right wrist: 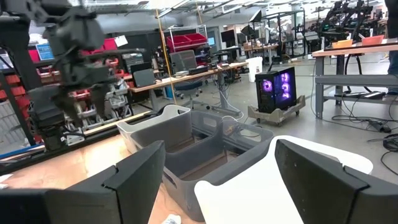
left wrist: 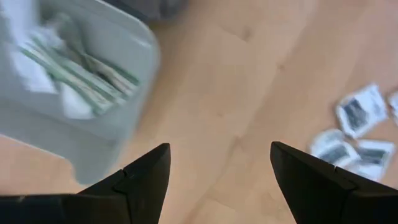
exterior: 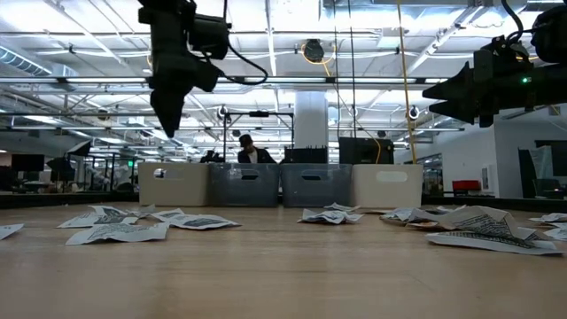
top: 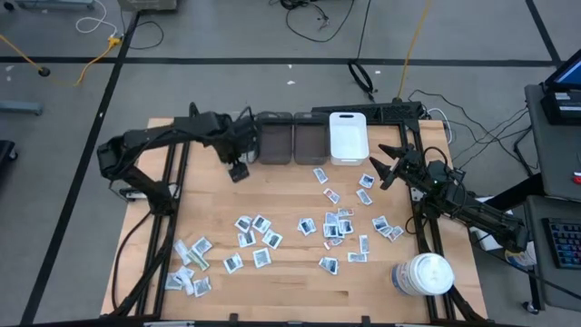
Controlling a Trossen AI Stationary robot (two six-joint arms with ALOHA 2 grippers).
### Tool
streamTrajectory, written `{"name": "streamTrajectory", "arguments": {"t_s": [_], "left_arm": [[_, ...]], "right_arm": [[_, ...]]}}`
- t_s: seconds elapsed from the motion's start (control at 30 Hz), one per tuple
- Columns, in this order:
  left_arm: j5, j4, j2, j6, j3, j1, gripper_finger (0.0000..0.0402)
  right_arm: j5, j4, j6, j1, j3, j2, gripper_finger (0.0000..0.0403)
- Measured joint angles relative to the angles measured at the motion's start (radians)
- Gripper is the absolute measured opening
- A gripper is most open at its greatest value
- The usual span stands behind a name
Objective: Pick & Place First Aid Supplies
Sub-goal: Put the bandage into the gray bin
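The first aid supplies, small white sachets with dark print [top: 332,225], lie scattered flat over the wooden table, with a second group near the near-left corner [top: 191,263]. More sachets and greenish strips lie inside a pale bin [left wrist: 74,81]. My left gripper [left wrist: 219,149] hangs open above bare wood just beside that bin, pointing down, with nothing between its fingers; it also shows in the high view [top: 238,171]. My right gripper [top: 381,165] waits open and level at the right side, above the table.
A row of bins stands along the far edge: the pale one [exterior: 173,184], two dark grey ones [top: 290,143] and a white one [top: 348,138]. A large white lidded jar [top: 422,274] stands at the near right corner. A person shows in the room behind [exterior: 252,152].
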Motion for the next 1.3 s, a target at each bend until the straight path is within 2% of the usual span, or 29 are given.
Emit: {"name": "streamTrajectory", "arguments": {"t_s": [0.2, 0.9, 1.3], "left_arm": [[0.036, 0.028, -0.037, -0.075, -0.034, -0.143, 0.0283], [0.068, 0.007, -0.089, -0.02, -0.037, -0.7, 0.0283], [0.069, 0.008, -0.088, -0.068, -0.127, -1.013, 0.0283]], "right_arm": [[0.0, 0.0, 0.0, 0.0, 0.0, 0.0, 0.0297], [0.0, 0.0, 0.0, 0.0, 0.0, 0.0, 0.0297], [0.0, 0.0, 0.0, 0.0, 0.0, 0.0, 0.0297]]}}
